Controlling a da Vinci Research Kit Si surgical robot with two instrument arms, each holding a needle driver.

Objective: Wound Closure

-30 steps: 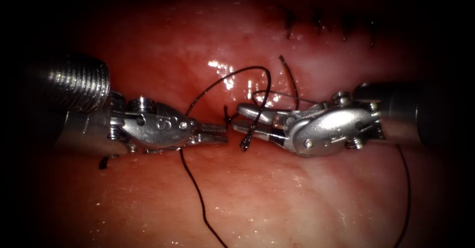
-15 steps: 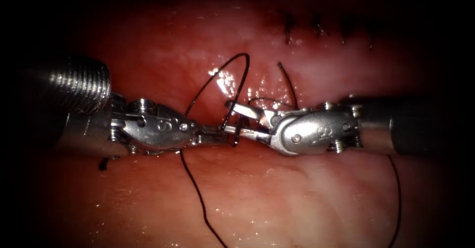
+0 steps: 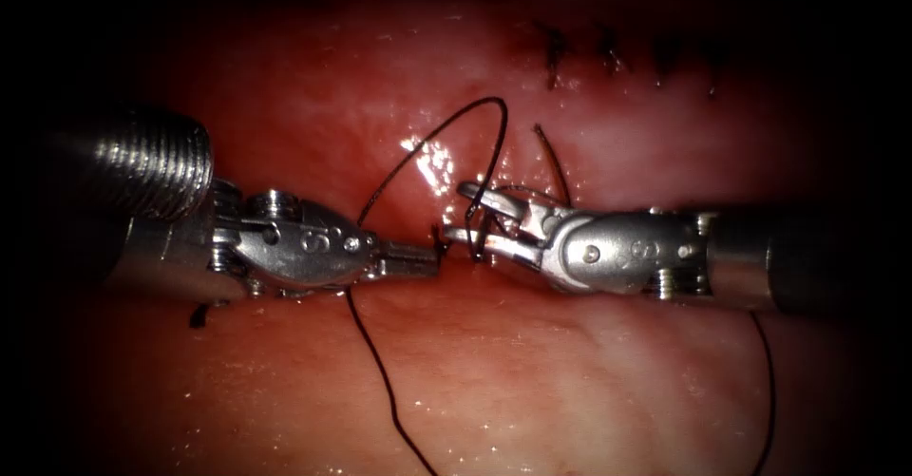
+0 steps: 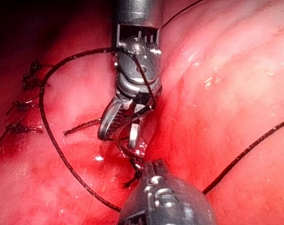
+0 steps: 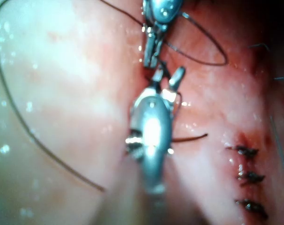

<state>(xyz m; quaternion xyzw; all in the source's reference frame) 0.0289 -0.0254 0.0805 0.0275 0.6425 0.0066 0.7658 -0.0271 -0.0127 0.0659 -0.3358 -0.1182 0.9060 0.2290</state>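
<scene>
Tissue (image 3: pixel 532 381) fills the endoscope view, glistening, w/ a row of finished stitches (image 3: pixel 627 53) at upper right of the frame and the open stretch of the cut (image 3: pixel 456 276) running across mid-frame between the two tools.

Left end effector (image 3: pixel 429 259) comes in from frame left, jaws closed on a short dark thread tail at the cut; it sits where it was 1 s ago, no shift.

Right end effector (image 3: pixel 467 215) comes from frame right, jaws narrowly apart w/ a strand of thread passing between them; can't tell if they pinch it yet. Over the last second it has moved left toward the left tool, then eased back a bit and tilted its wrist; tips now just beside the left tool's tips.

Thread (image 3: pixel 446 129): a loop arcs up from the left tool's wrist, over centre frame, and drops into the right jaws. The loop has changed shape w/ the right tool's moves, narrower at 0.5 s ago, taller now. A long strand trails to bottom frame, another down the right edge. A short cut end (image 3: pixel 551 158) stands up just right of the loop.

Needle: can't find it in any view; not in either tool as far as I can see.

Judgement: w/ both tools on thread, this looks like knot work at this stitch, not a needle pass.
</scene>
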